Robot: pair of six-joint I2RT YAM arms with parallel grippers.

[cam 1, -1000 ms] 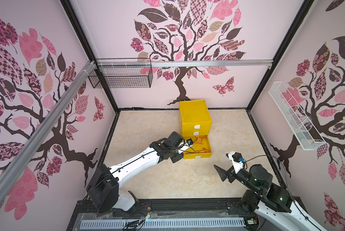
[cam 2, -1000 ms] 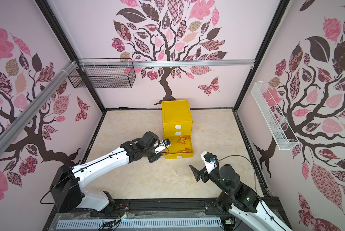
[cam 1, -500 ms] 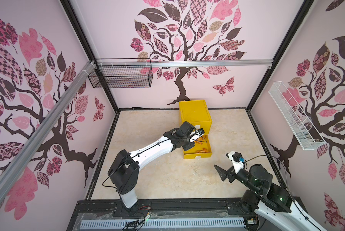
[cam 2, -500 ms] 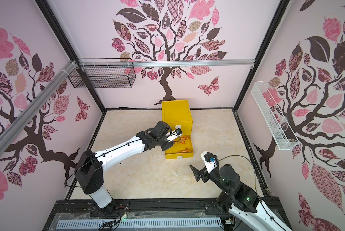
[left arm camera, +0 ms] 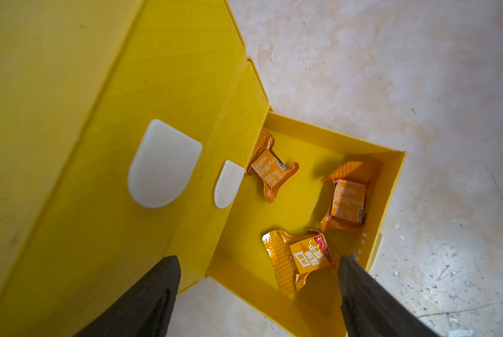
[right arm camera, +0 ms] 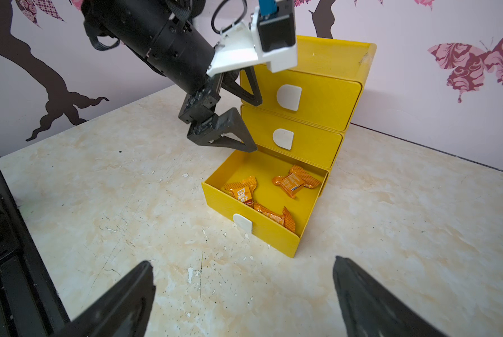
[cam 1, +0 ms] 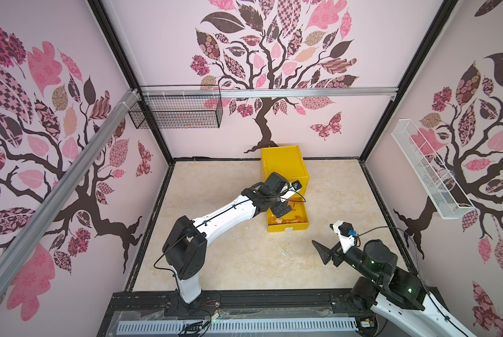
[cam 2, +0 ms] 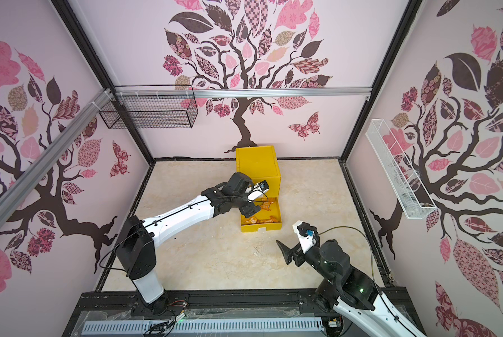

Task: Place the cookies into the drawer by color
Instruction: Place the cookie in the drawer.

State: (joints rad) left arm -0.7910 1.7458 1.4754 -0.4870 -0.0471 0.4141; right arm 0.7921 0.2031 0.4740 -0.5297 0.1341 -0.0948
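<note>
Left gripper [left arm camera: 260,259] hangs over the drawer [right arm camera: 317,96], jaws wide, empty. Three orange cookies [right arm camera: 291,182] lie inside. Right gripper [right arm camera: 243,261] stands before it, jaws wide

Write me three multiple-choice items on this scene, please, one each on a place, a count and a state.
1. Which drawer holds the orange packets?
A. top
B. middle
C. bottom

2. How many orange packets show?
A. one
B. three
C. five

3. How does the left gripper stand?
A. shut on a packet
B. open, holding nothing
C. shut, holding nothing

Answers:
1. C: the packets lie in the pulled-out bottom drawer.
2. B: both wrist views show three packets, lying apart on the drawer's floor.
3. B: the gripper's fingers stand wide apart above the drawer, and no packet is between them.
</note>
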